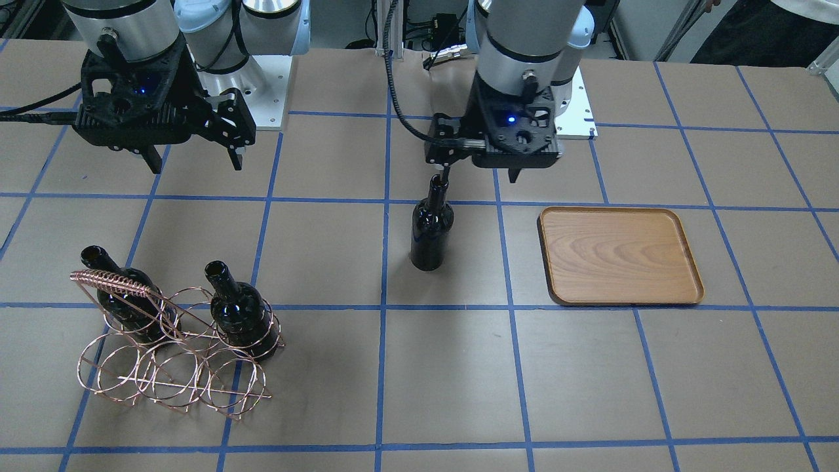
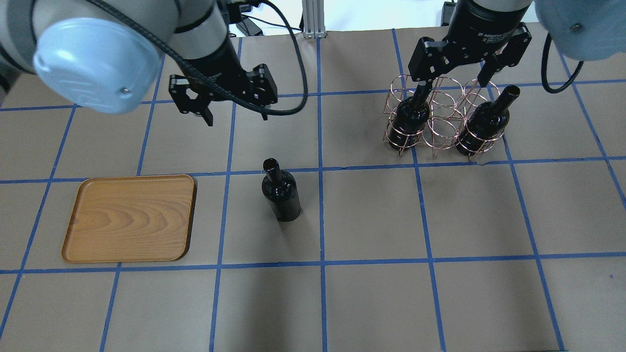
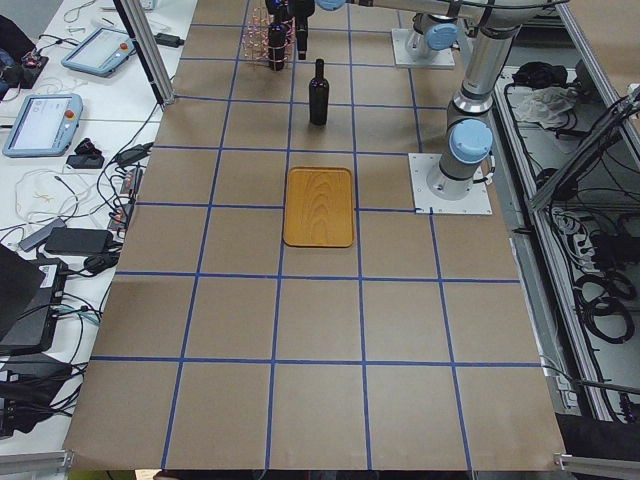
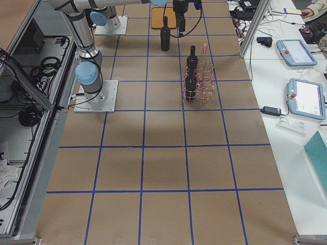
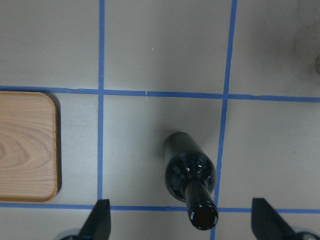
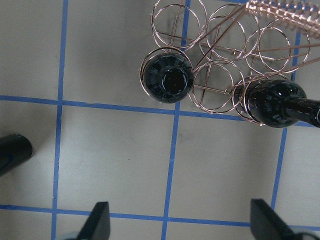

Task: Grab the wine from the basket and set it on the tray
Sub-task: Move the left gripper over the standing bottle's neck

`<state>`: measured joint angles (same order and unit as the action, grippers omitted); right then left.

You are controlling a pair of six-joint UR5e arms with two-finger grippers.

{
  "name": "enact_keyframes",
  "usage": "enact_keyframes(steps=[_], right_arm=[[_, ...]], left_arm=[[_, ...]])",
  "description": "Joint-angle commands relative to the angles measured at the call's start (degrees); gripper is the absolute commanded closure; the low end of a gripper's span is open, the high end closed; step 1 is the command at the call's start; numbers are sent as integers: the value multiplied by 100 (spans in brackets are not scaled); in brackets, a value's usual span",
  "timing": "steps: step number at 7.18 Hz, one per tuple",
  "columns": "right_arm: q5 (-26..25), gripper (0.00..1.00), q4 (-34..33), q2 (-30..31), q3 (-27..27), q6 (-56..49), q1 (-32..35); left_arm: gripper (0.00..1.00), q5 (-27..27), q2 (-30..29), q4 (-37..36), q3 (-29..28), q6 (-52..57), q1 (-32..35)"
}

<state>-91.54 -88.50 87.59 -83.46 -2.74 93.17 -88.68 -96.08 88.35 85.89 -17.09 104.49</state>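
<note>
One wine bottle (image 1: 431,226) stands upright on the table, also in the overhead view (image 2: 281,193) and the left wrist view (image 5: 190,172). My left gripper (image 1: 482,176) hangs open just above its mouth and holds nothing; in its wrist view (image 5: 182,222) the mouth lies between the fingers. The copper wire basket (image 1: 115,282) holds two more bottles (image 1: 239,314) (image 1: 124,295). My right gripper (image 2: 452,83) is open and empty above the basket (image 2: 440,117); its wrist view (image 6: 182,222) looks down on both bottles. The wooden tray (image 1: 619,255) lies empty beside the standing bottle.
The table is brown with a blue tape grid. The arms' base plates (image 1: 262,92) sit at the robot's edge, with an aluminium post (image 2: 310,19) between them. Side tables with tablets (image 4: 299,51) flank the table's far side.
</note>
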Motion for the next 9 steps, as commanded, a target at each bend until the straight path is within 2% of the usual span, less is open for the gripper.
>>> enact_keyframes(steps=[1, 3, 4, 5, 6, 7, 9], right_arm=[[-5, 0, 8, 4, -4, 1, 0], [-5, 0, 8, 4, -4, 1, 0], [-5, 0, 8, 4, -4, 1, 0], [-5, 0, 8, 4, -4, 1, 0], [-5, 0, 17, 4, -12, 10, 0], [-5, 0, 17, 4, -13, 10, 0], [-5, 0, 8, 13, -82, 19, 0]], left_arm=[[0, 0, -43, -54, 418, -102, 300], [2, -9, -78, -72, 586, 214, 264], [9, -18, -148, -368, 700, 197, 256], [9, -9, -201, -745, 779, 188, 256], [9, -18, -218, -766, 789, 197, 264], [21, -26, -219, -758, 798, 223, 264], [54, -18, -219, -679, 815, 241, 273]])
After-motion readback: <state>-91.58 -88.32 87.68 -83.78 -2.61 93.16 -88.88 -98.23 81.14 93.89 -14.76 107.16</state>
